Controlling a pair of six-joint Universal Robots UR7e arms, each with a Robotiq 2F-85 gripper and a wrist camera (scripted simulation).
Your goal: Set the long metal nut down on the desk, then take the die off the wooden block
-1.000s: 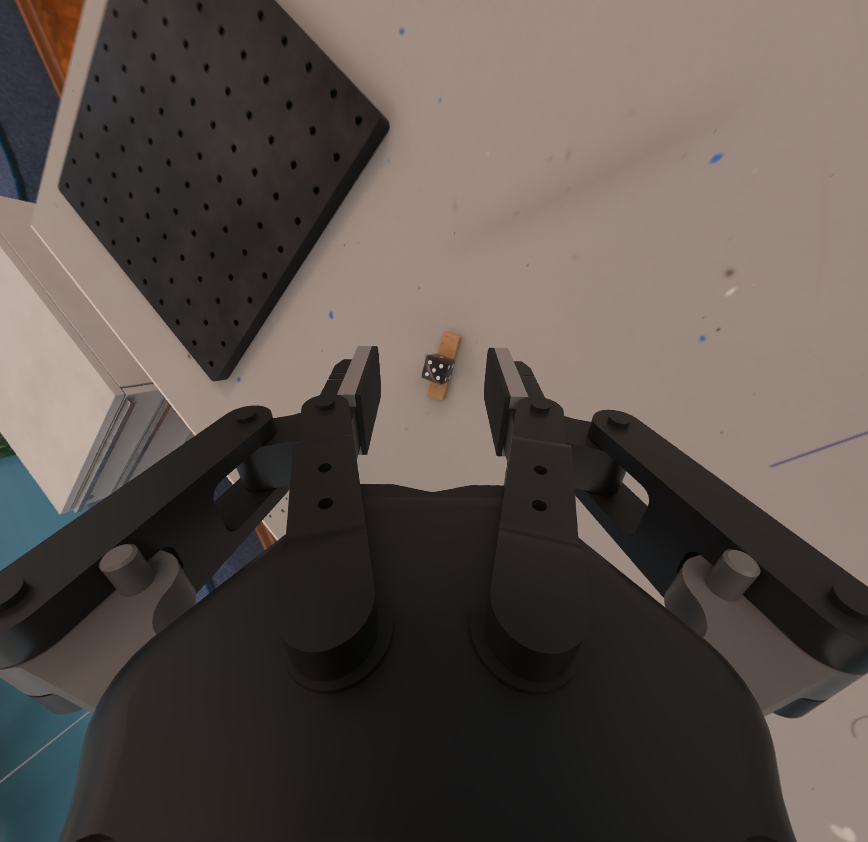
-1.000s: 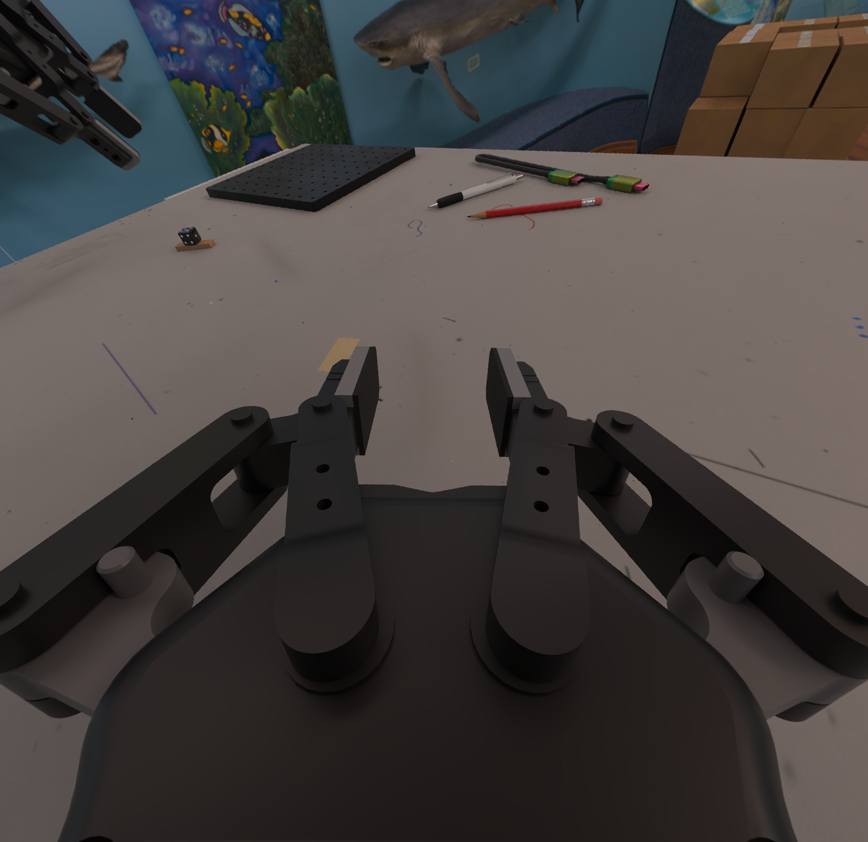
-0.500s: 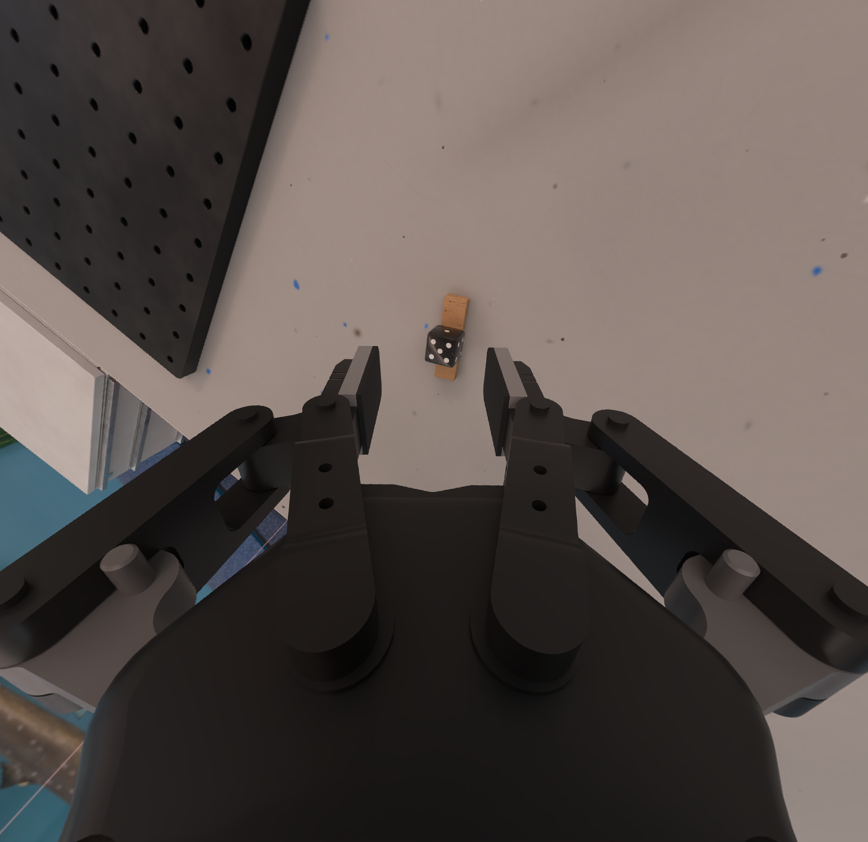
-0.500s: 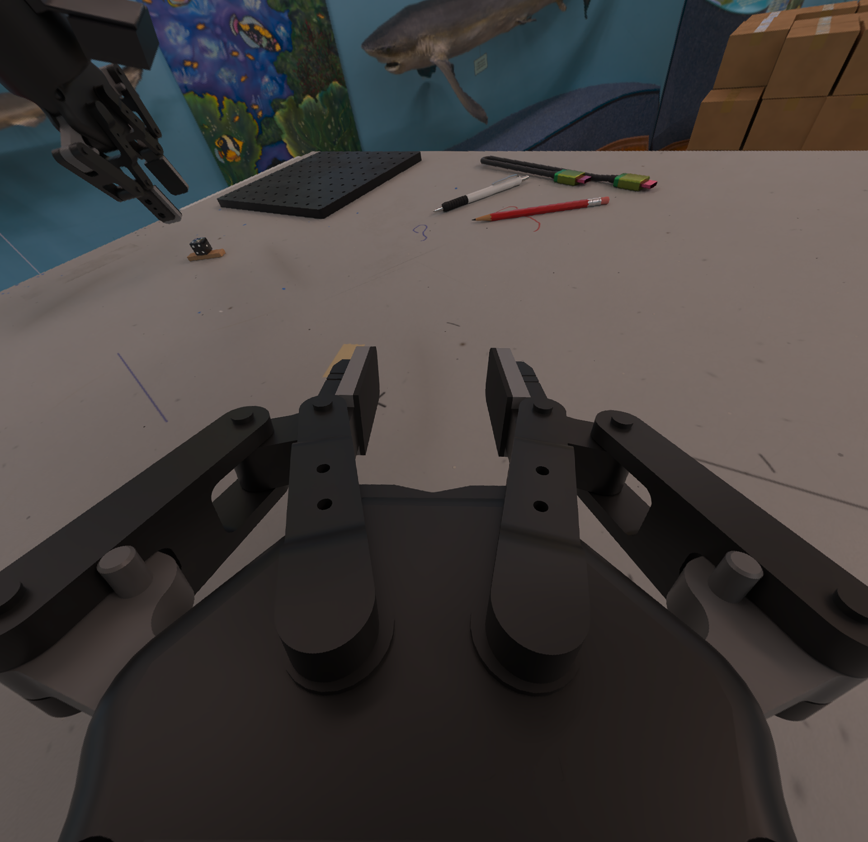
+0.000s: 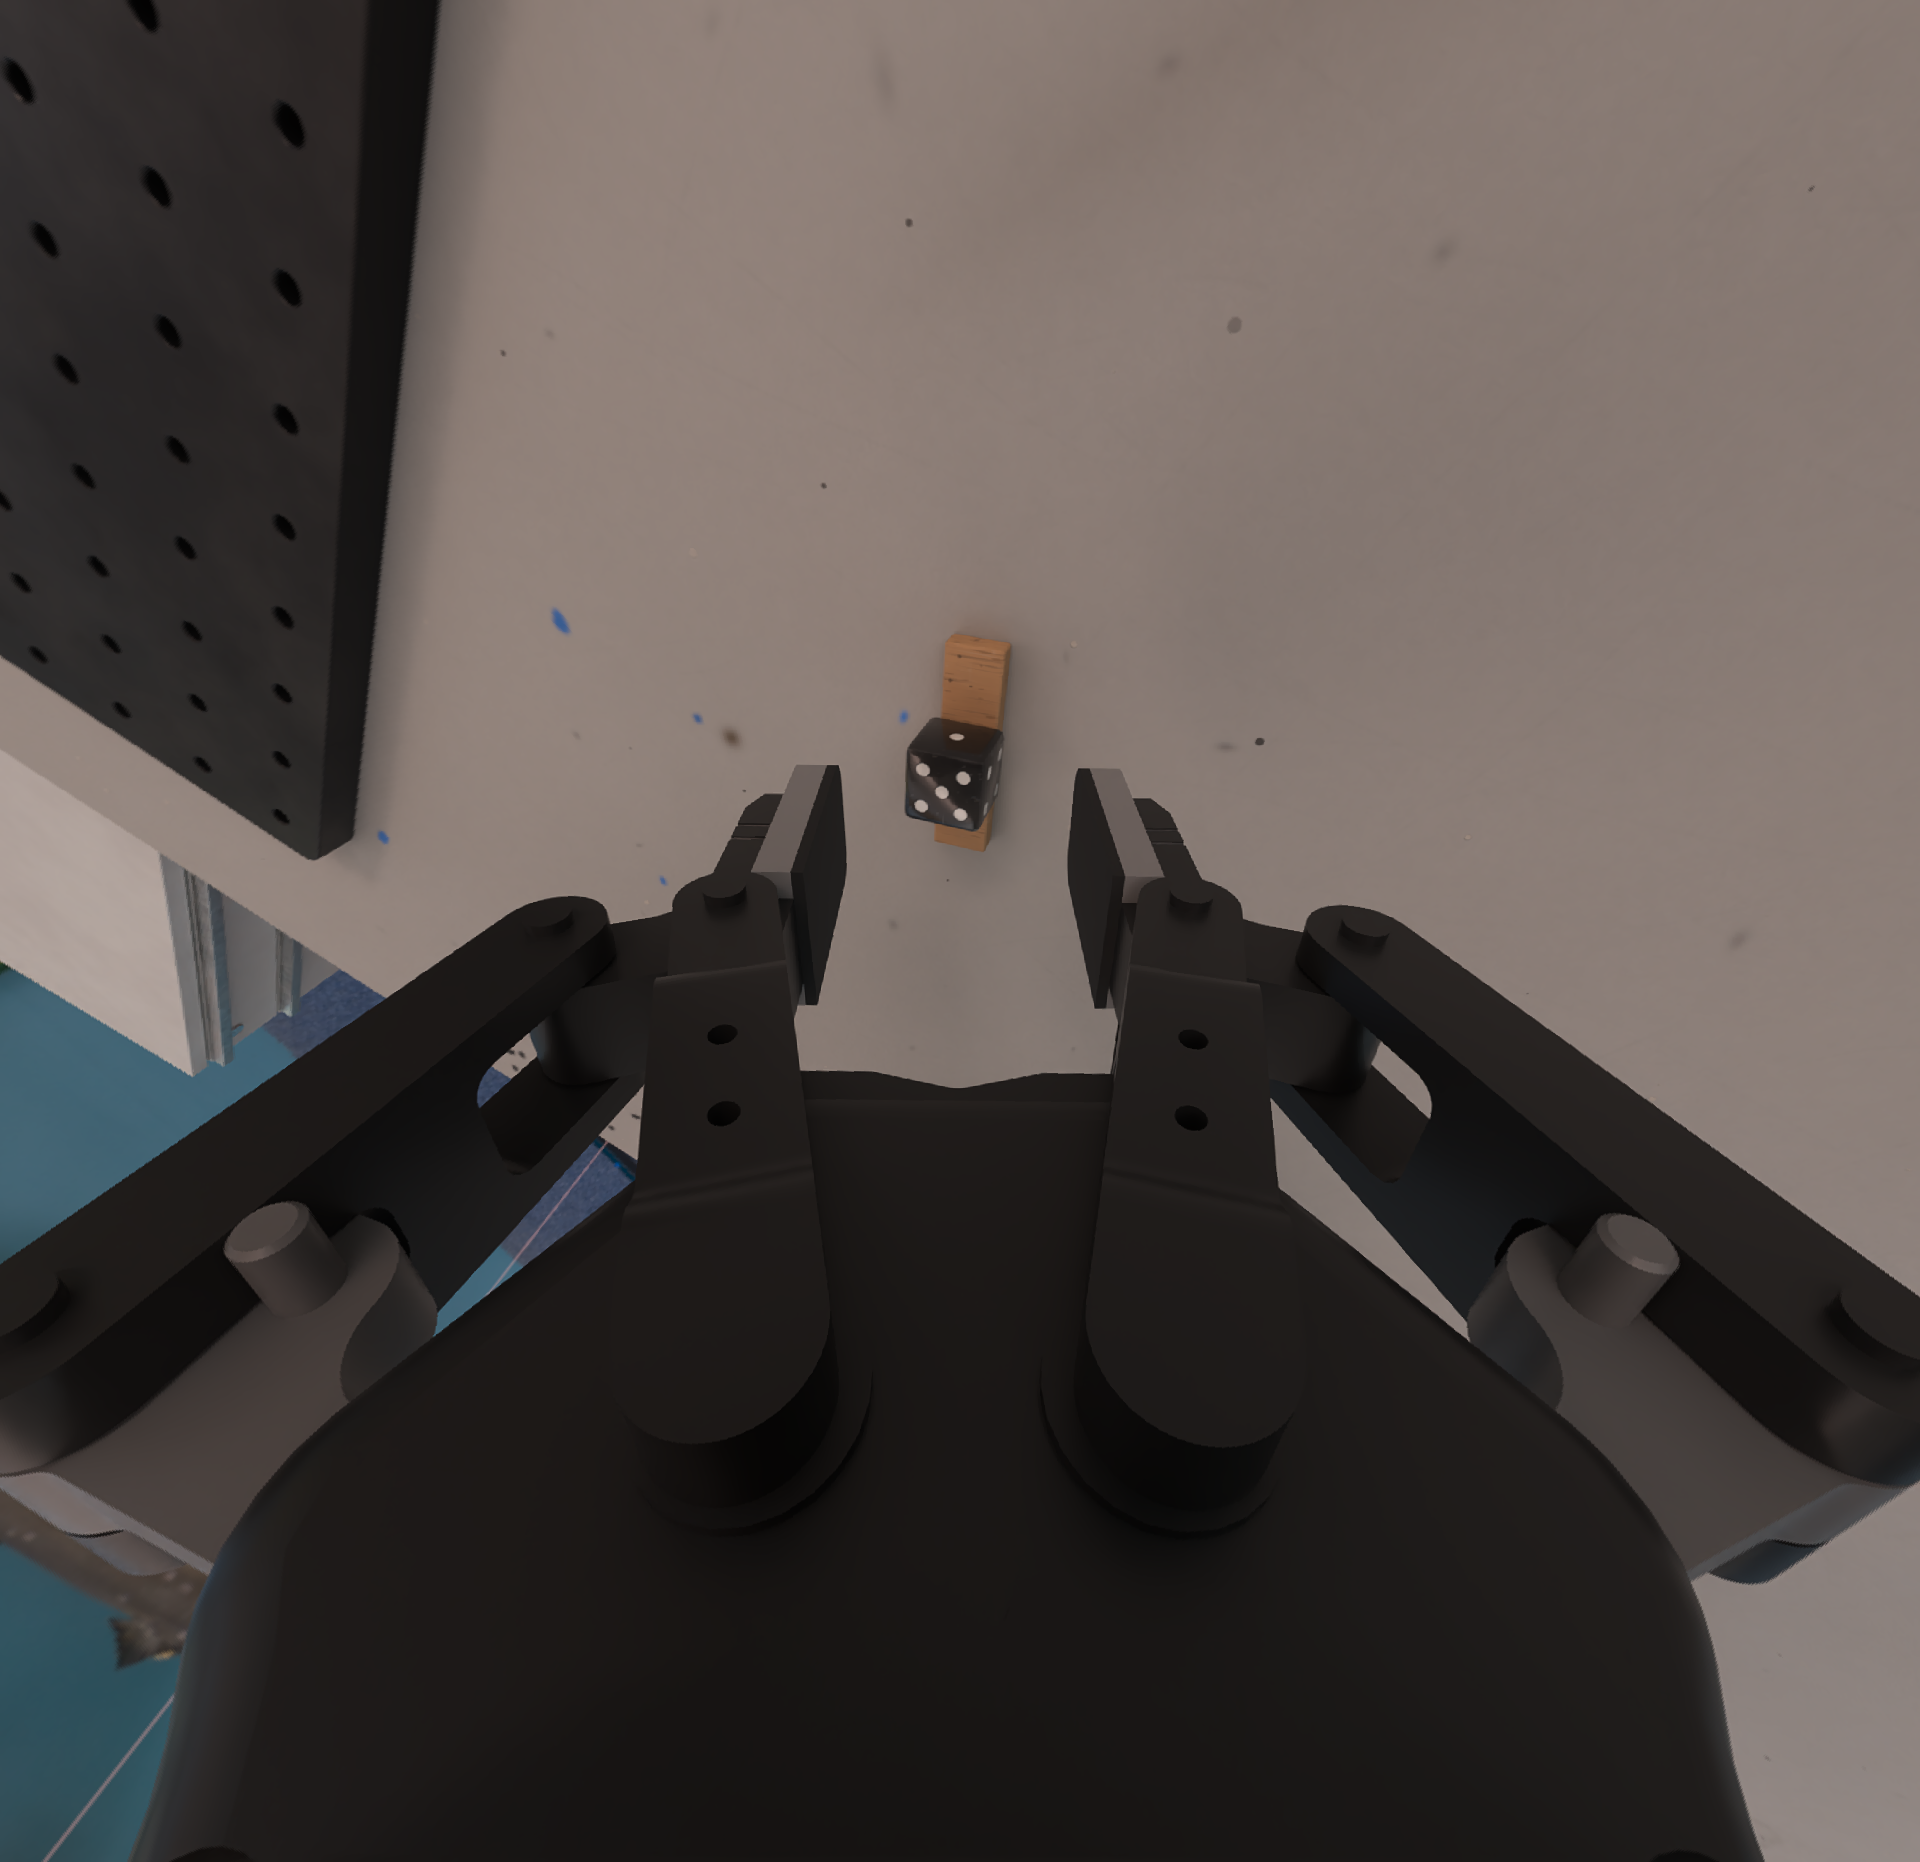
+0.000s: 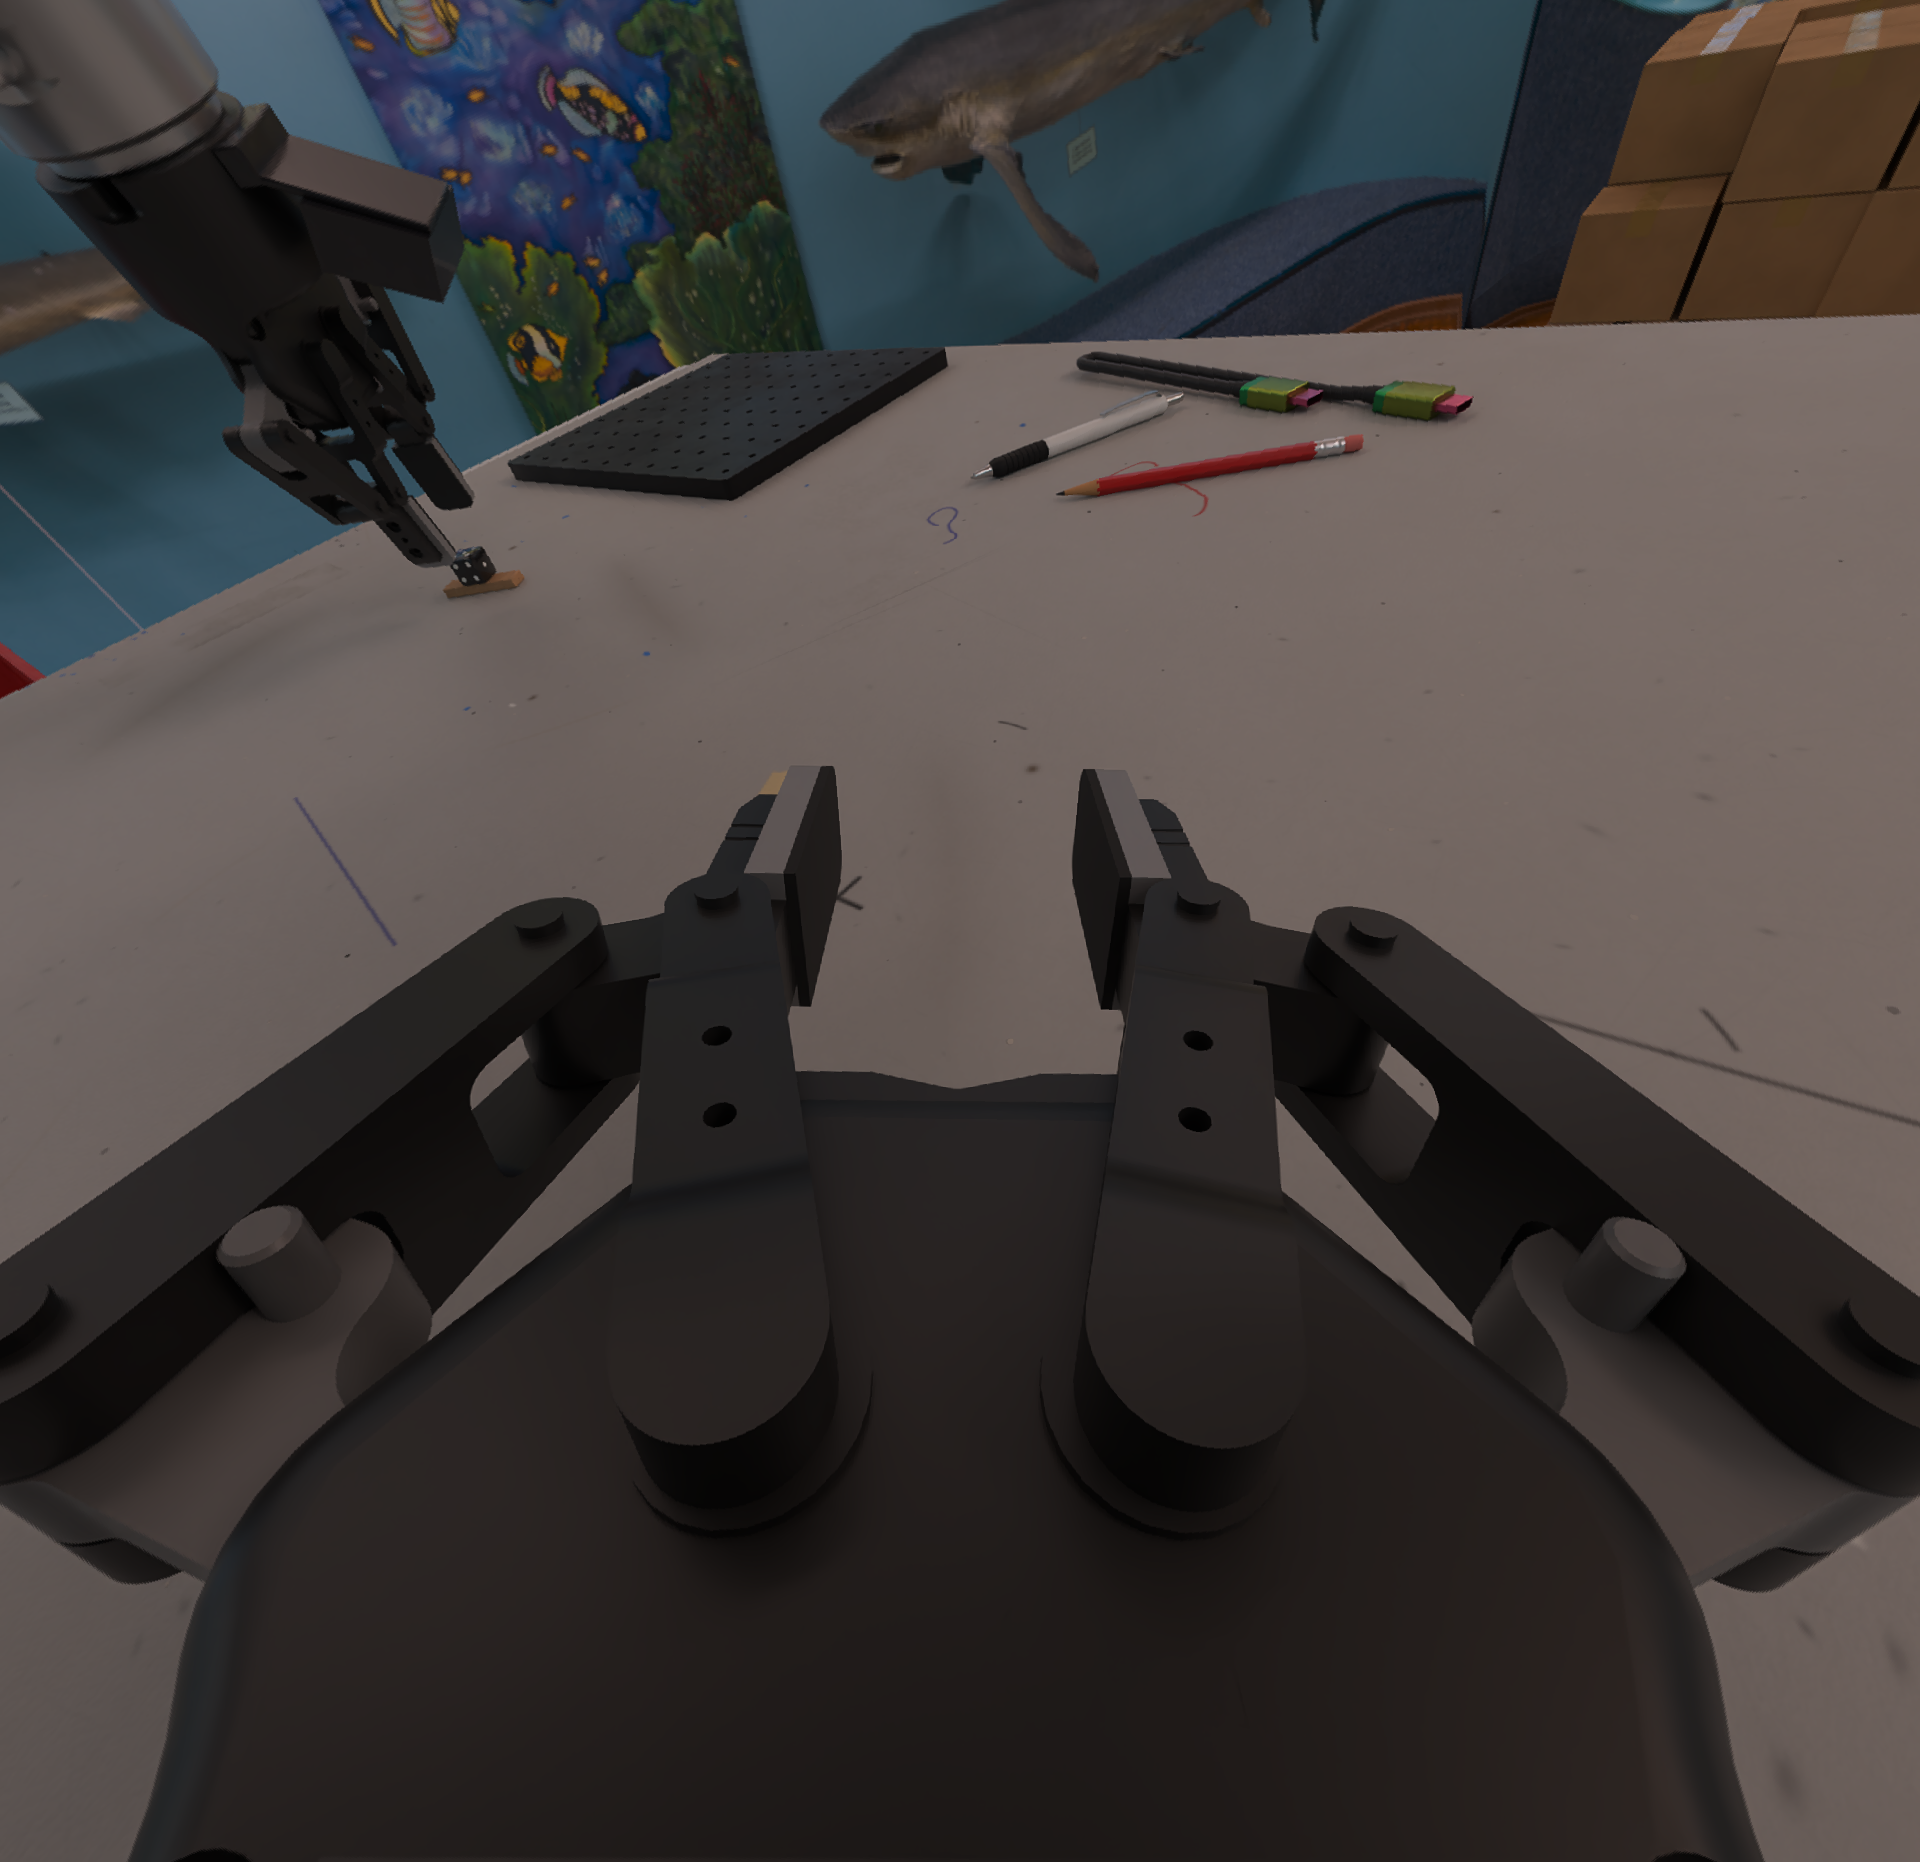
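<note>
Both grippers are spread and empty. The die (image 5: 954, 773) sits on its wooden block (image 5: 975, 674), just ahead of the left gripper (image 5: 956, 856); lifting remains. No nut is visible.

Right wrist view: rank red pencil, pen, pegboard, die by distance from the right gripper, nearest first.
From the right gripper:
1. Die, far left, on the wooden block.
2. Red pencil, ahead right.
3. Pen, just behind the pencil; too close to call against it.
4. Pegboard, ahead left at the desk's far edge.
</note>
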